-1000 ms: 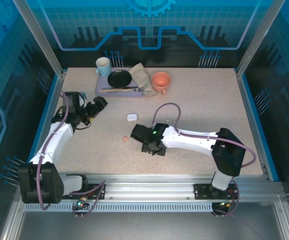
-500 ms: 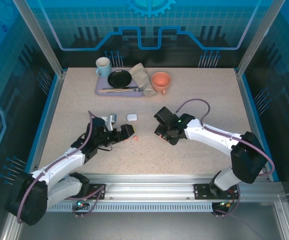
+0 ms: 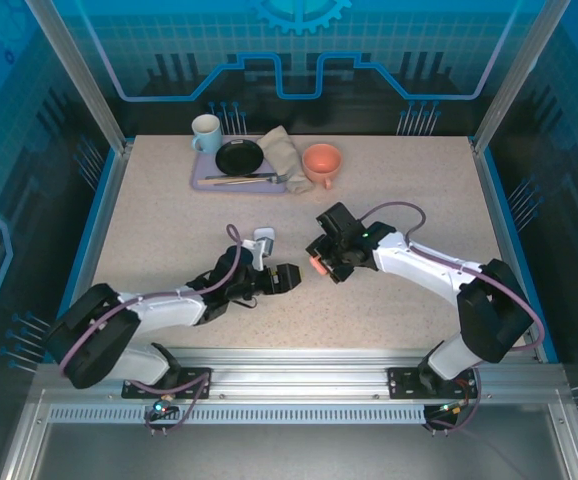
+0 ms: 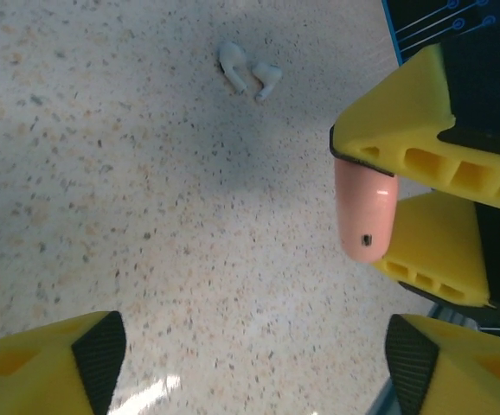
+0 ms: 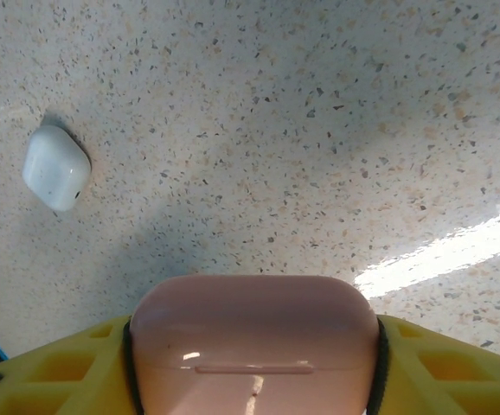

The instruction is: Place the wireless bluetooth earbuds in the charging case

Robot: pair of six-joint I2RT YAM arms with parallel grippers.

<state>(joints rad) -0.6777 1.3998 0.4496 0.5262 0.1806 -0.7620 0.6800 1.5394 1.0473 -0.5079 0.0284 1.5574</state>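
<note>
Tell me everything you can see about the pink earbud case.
The pink case is a small, smooth, glossy pebble with rounded corners, plastic by its look. A thin seam runs across its front and the lid looks shut. One side carries a small dark dot. It is clamped between the yellow fingers of the right gripper, near the middle of the table. It doesn't touch the surface.

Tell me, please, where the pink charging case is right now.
Top view, mid-table: the pink case is clamped in the right gripper, right of the white case.
</note>
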